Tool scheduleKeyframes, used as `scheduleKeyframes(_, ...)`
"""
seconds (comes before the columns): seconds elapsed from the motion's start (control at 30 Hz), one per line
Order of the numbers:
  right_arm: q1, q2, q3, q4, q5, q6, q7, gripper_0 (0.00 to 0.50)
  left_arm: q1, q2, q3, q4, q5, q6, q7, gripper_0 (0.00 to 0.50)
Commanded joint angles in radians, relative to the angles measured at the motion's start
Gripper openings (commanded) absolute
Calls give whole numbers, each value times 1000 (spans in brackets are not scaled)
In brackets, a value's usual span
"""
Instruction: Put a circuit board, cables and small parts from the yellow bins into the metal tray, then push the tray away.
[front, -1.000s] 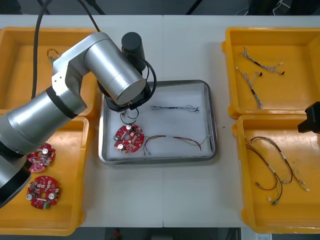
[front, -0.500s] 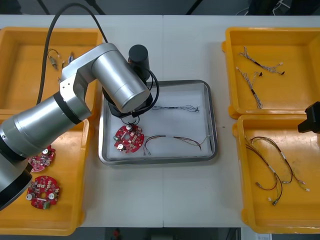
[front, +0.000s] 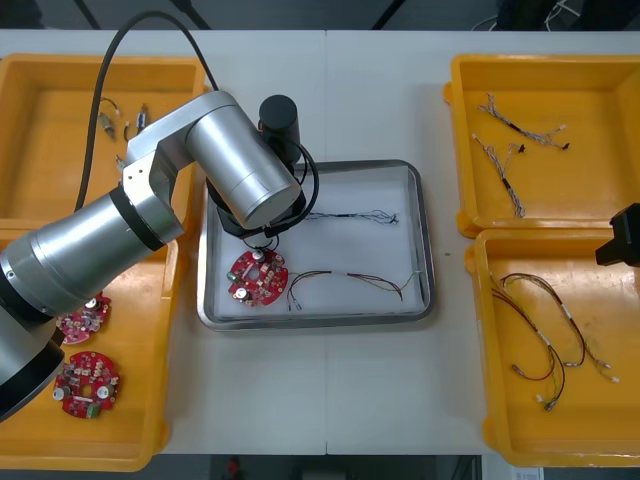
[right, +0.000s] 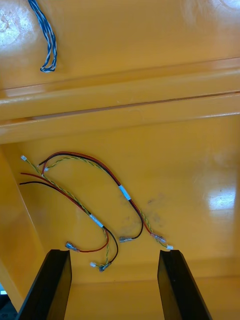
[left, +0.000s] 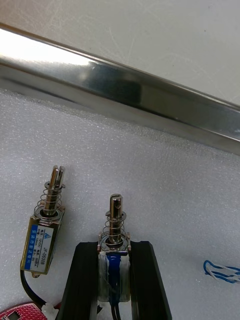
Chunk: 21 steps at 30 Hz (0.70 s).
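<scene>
- Front view: left arm (front: 215, 165) slung over the left half of the metal tray (front: 425, 240), hiding the spot beneath its wrist. Inside the tray, a red circuit board (front: 258, 277) at the near left, a blue and white cable (front: 350, 215) toward the far side and a red and yellow cable (front: 350, 280) toward the near side.
- Same view: right arm (front: 622, 236) parked on the worktop side well right of the tray, above a yellow bin (front: 478, 330).
- Right wrist view: right gripper (right: 114, 257) with jaws spread wide on nothing, hanging over loose red and yellow cables (right: 95, 200) in that bin. Too far from the tray for the coming move, by the look of it.
- Left wrist view: left gripper (left: 114, 250) with jaws pinching a small metal part (left: 115, 225), blue-wrapped body between the fingers (left: 85, 280), spring and pin poking past the tips.
- Long axis of that part in line with the fingers, pin aimed at the tray's shiny rim. Held over the tray's white lining, well inside the rim; touching the lining or just above it, cannot tell.
- Flat on the lining just beside it, a second small metal part (left: 44, 235), nearly parallel, pin toward the same rim. On the opposite side, a bit of blue and white cable (left: 220, 270).
- Judged step: letting go. No travel needed, already inside the tray, so only spreading the jaws and lifting straight out. Little room on the neighbour's side, hence a risk of nudging it with the opening finger.
</scene>
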Motion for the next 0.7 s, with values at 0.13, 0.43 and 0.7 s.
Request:
scheduleKeyframes(0.13, 8, -37, -27, -29, 4, 4, -1, 500, -1, -20, -11, -8, -29, -16, 15, 417)
scheduleKeyframes(0.43, 8, -37, -27, -29, 4, 4, -1, 500, -30, -1, 6, -51, -25, 10, 15, 500)
scheduleKeyframes(0.7, 8, -37, -27, -29, 4, 4, -1, 500, -98, 50, 58, -131, 90, 123, 6, 500)
